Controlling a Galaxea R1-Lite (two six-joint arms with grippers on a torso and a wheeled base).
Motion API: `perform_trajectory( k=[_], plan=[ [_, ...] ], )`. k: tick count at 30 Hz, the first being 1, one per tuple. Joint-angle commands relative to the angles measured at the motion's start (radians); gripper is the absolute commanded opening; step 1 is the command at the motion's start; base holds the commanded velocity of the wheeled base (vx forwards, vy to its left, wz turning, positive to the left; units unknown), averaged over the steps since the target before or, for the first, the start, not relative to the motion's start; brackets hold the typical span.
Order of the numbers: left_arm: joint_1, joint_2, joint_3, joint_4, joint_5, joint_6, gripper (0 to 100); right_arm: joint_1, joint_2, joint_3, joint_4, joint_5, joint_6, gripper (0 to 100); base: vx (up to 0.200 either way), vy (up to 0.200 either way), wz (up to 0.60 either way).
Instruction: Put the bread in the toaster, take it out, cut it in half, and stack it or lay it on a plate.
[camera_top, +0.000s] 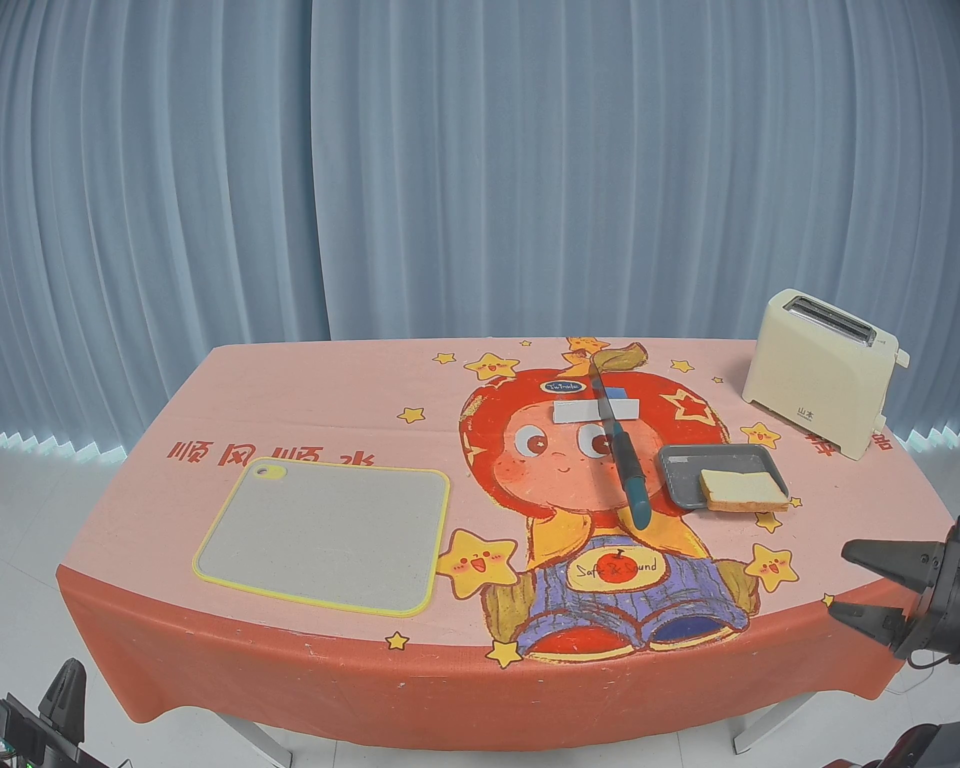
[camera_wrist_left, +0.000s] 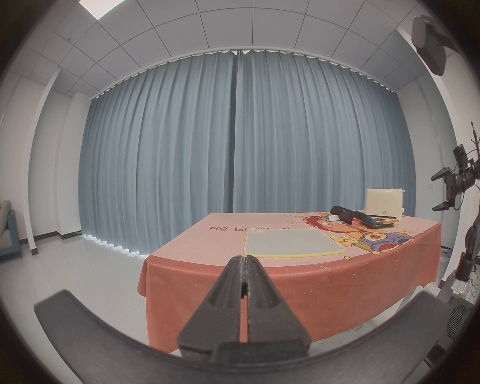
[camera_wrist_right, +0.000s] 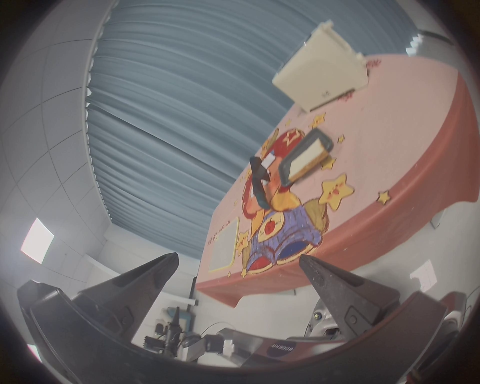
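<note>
A slice of bread (camera_top: 742, 489) (camera_wrist_right: 306, 159) lies on the near right corner of a grey tray (camera_top: 690, 462) at the table's right. The cream toaster (camera_top: 822, 370) (camera_wrist_right: 322, 75) (camera_wrist_left: 384, 202) stands at the back right with its slots up. A knife with a teal handle (camera_top: 622, 450) (camera_wrist_right: 258, 182) rests across a small white holder (camera_top: 574, 411) mid-table. A grey cutting board with a yellow rim (camera_top: 330, 535) (camera_wrist_left: 289, 242) lies at the left. My right gripper (camera_top: 838, 578) (camera_wrist_right: 237, 265) hangs open off the table's right front edge. My left gripper (camera_top: 60, 700) (camera_wrist_left: 245, 265) is shut and empty, low off the front left corner.
The table (camera_top: 330, 400) wears a pink cloth with a cartoon print and hangs over the front edge. A grey-blue curtain closes the back. Bare cloth lies between the cutting board and the knife.
</note>
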Motion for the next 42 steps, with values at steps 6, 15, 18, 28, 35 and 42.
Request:
perform_trajectory(
  k=[6,15,18,28,35,42],
  plan=[
    [0.000,0.001,0.018,-0.001,0.000,0.000,0,0.012,0.101,0.008,-0.012,0.109,0.113,100,0.000,0.000,0.00],
    [0.000,0.000,0.018,-0.001,0.000,0.000,0,0.013,0.227,0.072,-0.207,0.152,0.196,100,0.000,0.000,0.00],
    [0.000,0.001,0.018,0.001,0.000,0.000,0,0.013,0.299,0.109,-0.319,0.152,0.222,100,0.000,0.000,0.00],
    [0.000,0.000,0.018,-0.001,0.000,0.000,0,0.006,0.364,0.113,-0.398,0.141,0.222,100,0.000,0.000,0.00],
    [0.000,0.001,0.018,0.001,0.000,0.000,0,0.012,0.370,0.095,-0.441,0.111,0.304,100,0.000,0.000,0.00],
    [0.000,0.001,0.018,0.001,0.000,0.000,0,0.012,0.430,0.104,-0.524,0.045,0.311,100,0.000,0.000,0.00]
  ],
)
